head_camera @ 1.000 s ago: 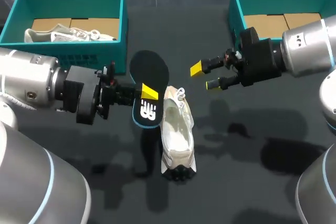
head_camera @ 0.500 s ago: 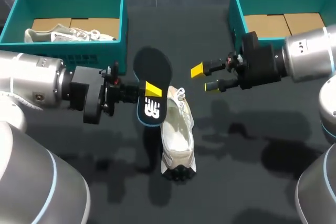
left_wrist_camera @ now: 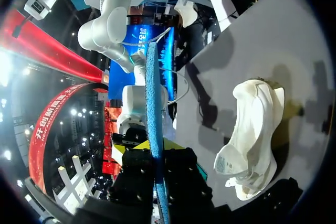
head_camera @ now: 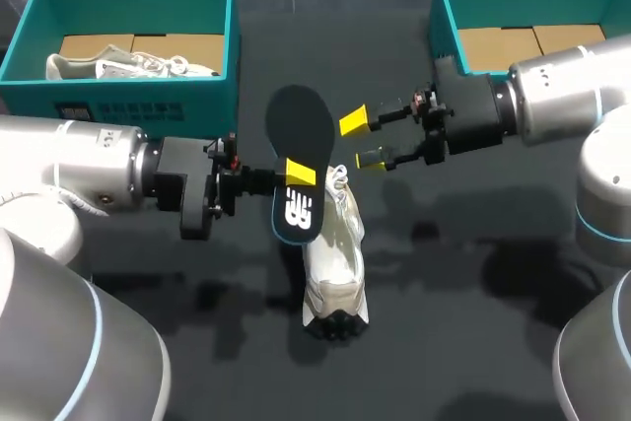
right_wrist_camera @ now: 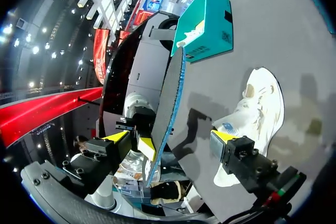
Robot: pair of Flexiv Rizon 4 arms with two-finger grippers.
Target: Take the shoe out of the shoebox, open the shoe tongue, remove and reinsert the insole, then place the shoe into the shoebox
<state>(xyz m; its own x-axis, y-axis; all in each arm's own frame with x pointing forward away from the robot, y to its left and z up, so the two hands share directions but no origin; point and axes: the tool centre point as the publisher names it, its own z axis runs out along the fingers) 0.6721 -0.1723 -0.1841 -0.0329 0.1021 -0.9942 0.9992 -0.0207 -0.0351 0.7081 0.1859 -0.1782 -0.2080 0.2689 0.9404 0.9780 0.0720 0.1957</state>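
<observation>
The left jaws are clamped on the black insole [head_camera: 300, 125], gripping it from two sides a little above its heel end. They hold it up off the bench [head_camera: 463, 322], roughly flat, with its toe end pointing toward the far side. In the left wrist view it shows as a thin blue strip running straight out from between the fingers.

The right jaws are spread wide and level with the upper half of the insole. In the right wrist view the insole's edge stands in the gap between the two yellow tips. From here I cannot tell whether either tip touches it, but they are certainly not closed on it.

Just under and beside the insole's heel, the white shoe [head_camera: 335, 263] lies on the bench, heel toward the robot and toe toward the far side. Nothing holds it.

Farther out, a teal box [head_camera: 133, 98] at the far left has another pale shoe [head_camera: 128, 66] in it. A second teal box [head_camera: 446, 9] at the far right shows its cardboard floor.

I would put the task past its midpoint. The shoe is out of its box and the insole is out of the shoe. The shoe's mouth looks loose, so the tongue seems to have been opened. What is left is to slide the insole back in and return the shoe to a box.
</observation>
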